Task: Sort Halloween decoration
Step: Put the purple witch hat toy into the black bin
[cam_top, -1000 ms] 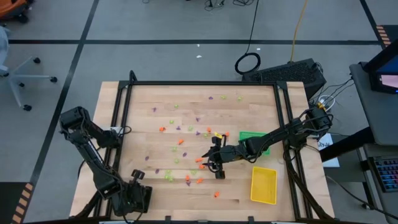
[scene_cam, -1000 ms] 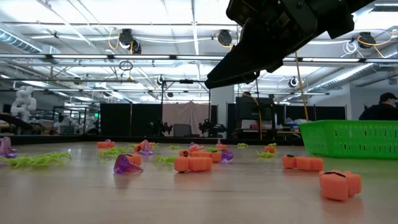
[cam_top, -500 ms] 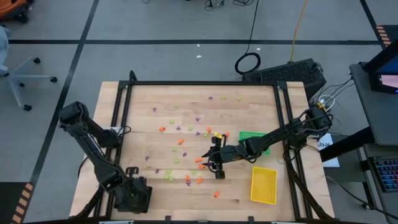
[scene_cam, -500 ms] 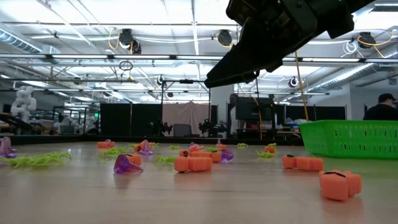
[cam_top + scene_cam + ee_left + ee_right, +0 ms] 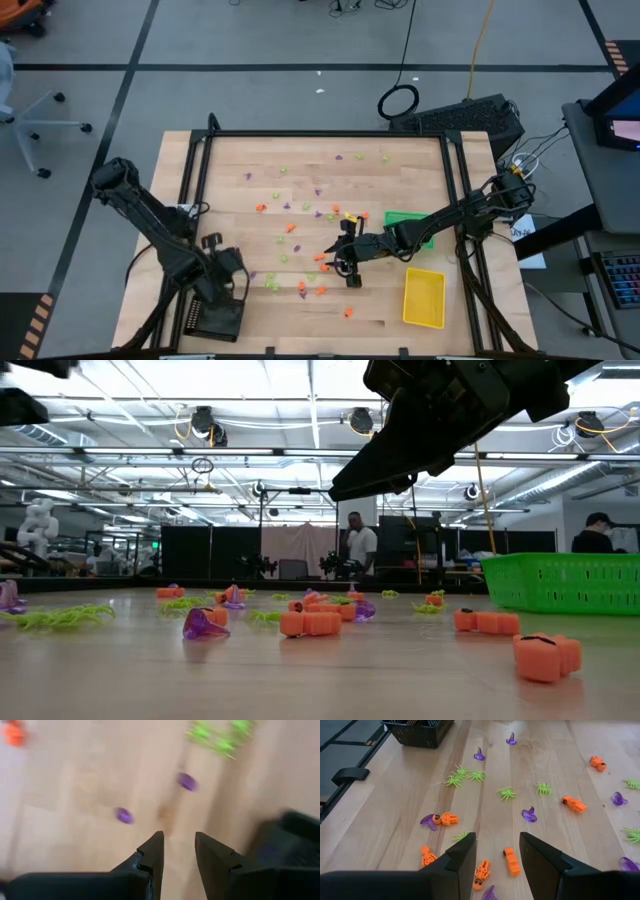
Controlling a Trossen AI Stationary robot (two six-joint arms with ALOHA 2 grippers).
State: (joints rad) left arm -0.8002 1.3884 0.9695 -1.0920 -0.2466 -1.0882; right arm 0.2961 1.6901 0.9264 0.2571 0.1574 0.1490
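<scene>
Left gripper (image 5: 228, 268) hangs at near-left table (image 5: 400, 150) beside black tray (image 5: 215, 318), fingers apart, empty. Right gripper (image 5: 342, 262) mid-table, fingers parted, empty. Halloween decoration (image 5: 320, 291) scattered across the middle and far side.

A big room with a grey floor (image 5: 250, 90) marked by dark lines. Long lights (image 5: 150, 385) shine on the ceiling — a person (image 5: 356, 547) stands by a dark wall (image 5: 200, 552).
</scene>
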